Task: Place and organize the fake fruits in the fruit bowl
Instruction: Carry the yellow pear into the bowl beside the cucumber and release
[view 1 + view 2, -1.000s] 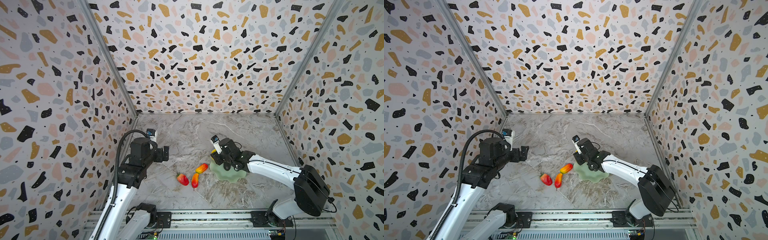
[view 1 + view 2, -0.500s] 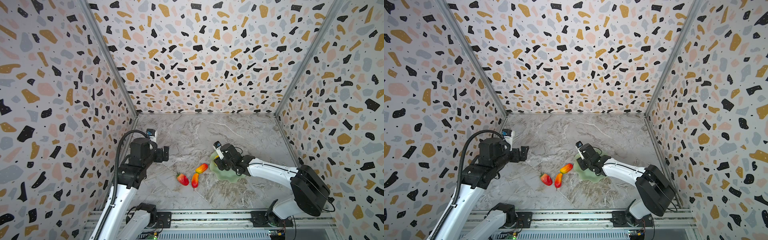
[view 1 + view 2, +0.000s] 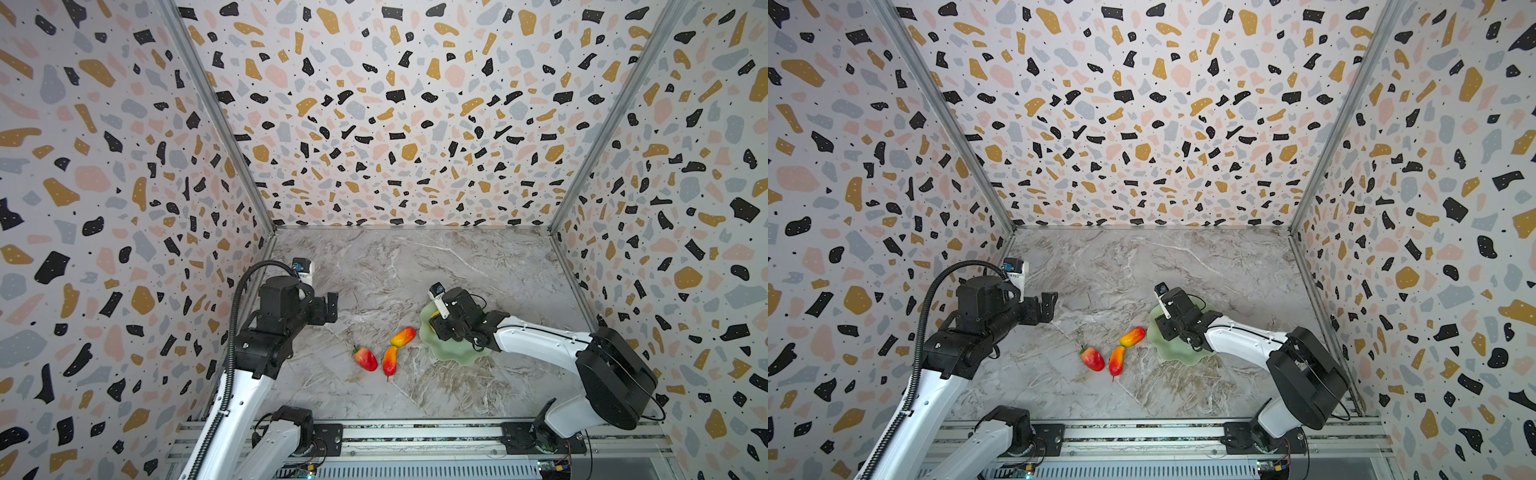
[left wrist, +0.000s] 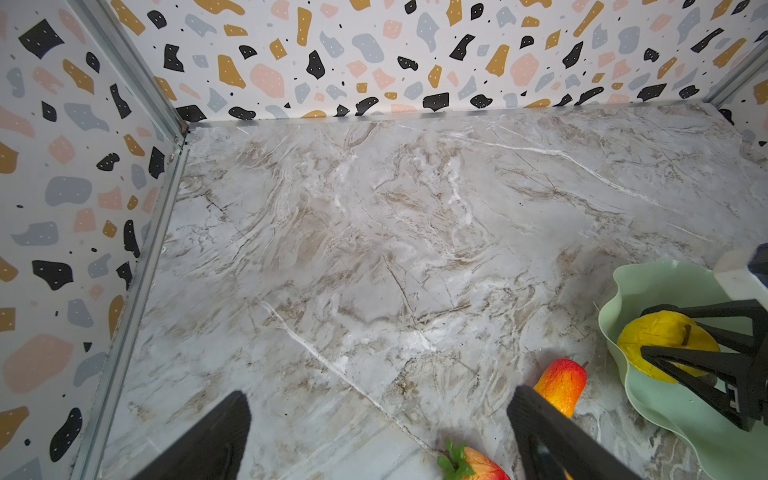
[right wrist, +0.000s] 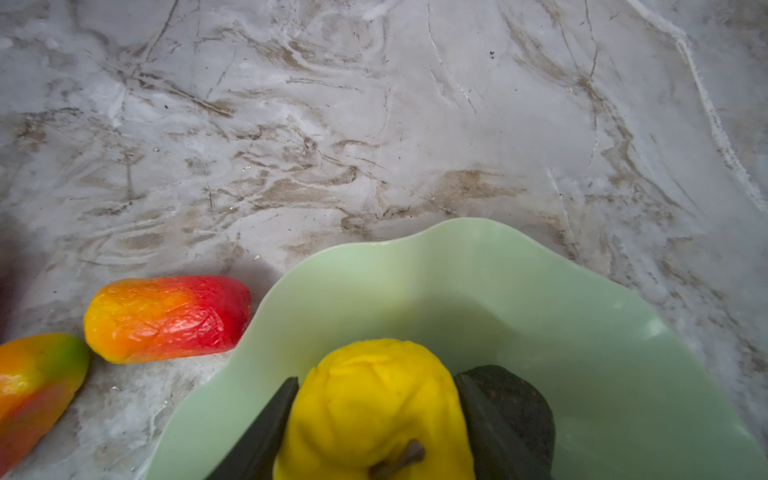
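The right gripper (image 5: 376, 379) is down inside the wide, pale-green fruit bowl with the wavy rim (image 3: 455, 358). Its fingers are closed against both sides of a wrinkled yellow plastic fruit (image 5: 374, 415), which sits low in the dish. A blackish oval plastic fruit (image 5: 515, 399) lies in the bowl too, right behind one finger. By my count that makes two of the five fruits in, or as good as in.

Three are left on the marble tabletop (image 3: 374, 270). A red-orange oblong plastic fruit (image 3: 403, 336) lies just beside the bowl's rim. A second red-orange oblong fruit (image 3: 390, 360) lies end-on to it, with a red plastic strawberry with a green top (image 3: 365, 358) next to that. The left gripper (image 4: 378, 397) hangs well clear of them, its fingers spread wide and empty.
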